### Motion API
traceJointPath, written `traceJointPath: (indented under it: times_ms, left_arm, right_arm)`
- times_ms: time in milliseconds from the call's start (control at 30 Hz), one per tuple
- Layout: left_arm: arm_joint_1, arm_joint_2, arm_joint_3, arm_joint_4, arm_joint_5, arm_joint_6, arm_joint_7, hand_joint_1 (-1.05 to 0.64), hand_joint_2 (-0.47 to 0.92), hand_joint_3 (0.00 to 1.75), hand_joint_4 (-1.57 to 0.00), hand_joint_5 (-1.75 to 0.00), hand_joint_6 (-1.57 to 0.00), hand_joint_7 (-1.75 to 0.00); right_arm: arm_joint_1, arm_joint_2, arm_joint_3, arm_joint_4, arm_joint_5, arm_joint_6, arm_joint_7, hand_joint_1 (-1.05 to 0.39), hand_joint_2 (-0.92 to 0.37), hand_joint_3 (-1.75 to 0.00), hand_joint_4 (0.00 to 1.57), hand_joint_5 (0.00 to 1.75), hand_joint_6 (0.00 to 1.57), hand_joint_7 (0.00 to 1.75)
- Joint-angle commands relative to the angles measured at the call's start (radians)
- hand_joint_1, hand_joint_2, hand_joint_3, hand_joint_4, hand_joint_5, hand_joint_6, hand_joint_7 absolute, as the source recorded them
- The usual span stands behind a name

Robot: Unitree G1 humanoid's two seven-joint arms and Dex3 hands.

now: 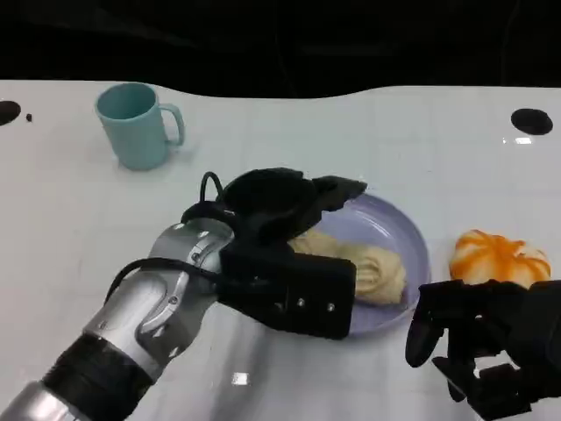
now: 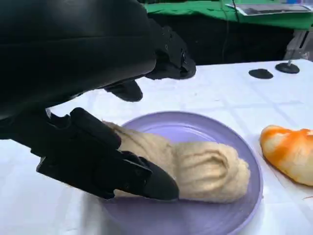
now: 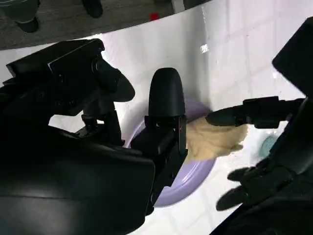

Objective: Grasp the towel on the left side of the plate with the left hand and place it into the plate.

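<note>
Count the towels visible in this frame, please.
1. A beige towel lies rolled in the purple plate, partly beneath the left hand, which hovers over it. Anything under that hand or forearm would be hidden.

We see the white surface (image 1: pixel 421 140) brightly and evenly lit from above, with small glare spots near its front edge and soft, faint shadows. Beyond its far edge all is dark. The wrist views look slightly soft.
</note>
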Motion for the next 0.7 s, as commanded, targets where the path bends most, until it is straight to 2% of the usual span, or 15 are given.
traceJointPath:
  times_ms: [33, 167, 400, 567, 700]
  left_arm:
    - [0.043, 0.042, 0.042, -0.074, -0.034, 0.013, -0.033, -0.75, 0.92, 0.19, -0.15, -0.43, -0.17, -0.02]
    - [0.078, 0.063, 0.103, -0.138, -0.109, 0.027, -0.072, -0.56, 0.92, 0.23, -0.27, -0.55, -0.27, -0.07]
    - [0.202, 0.097, 0.232, -0.363, -0.313, 0.142, -0.204, -0.44, 0.92, 0.24, -0.48, -0.68, -0.46, -0.14]
    - [0.331, 0.052, 0.356, -0.551, -0.502, 0.323, -0.222, -0.32, 0.92, 0.24, -0.56, -0.73, -0.54, -0.16]
    - [0.423, 0.007, 0.469, -0.648, -0.670, 0.411, -0.198, -0.29, 0.92, 0.27, -0.64, -0.91, -0.70, -0.25]
  right_arm:
    - [-0.005, -0.020, -0.010, -0.015, -0.002, 0.015, 0.005, 0.02, -0.61, -1.01, 0.68, 1.69, 0.66, 1.44]
    - [-0.005, -0.021, -0.006, -0.017, -0.006, 0.016, 0.001, 0.02, -0.62, -1.00, 0.68, 1.69, 0.67, 1.44]
    - [-0.012, -0.023, -0.005, -0.017, -0.010, 0.027, -0.002, 0.02, -0.63, -0.98, 0.68, 1.68, 0.67, 1.43]
    - [-0.010, -0.025, -0.006, -0.013, -0.005, 0.012, 0.003, 0.03, -0.63, -0.99, 0.69, 1.68, 0.67, 1.44]
    - [-0.015, -0.027, -0.003, -0.016, -0.010, 0.024, 0.000, 0.02, -0.63, -0.98, 0.68, 1.68, 0.67, 1.43]
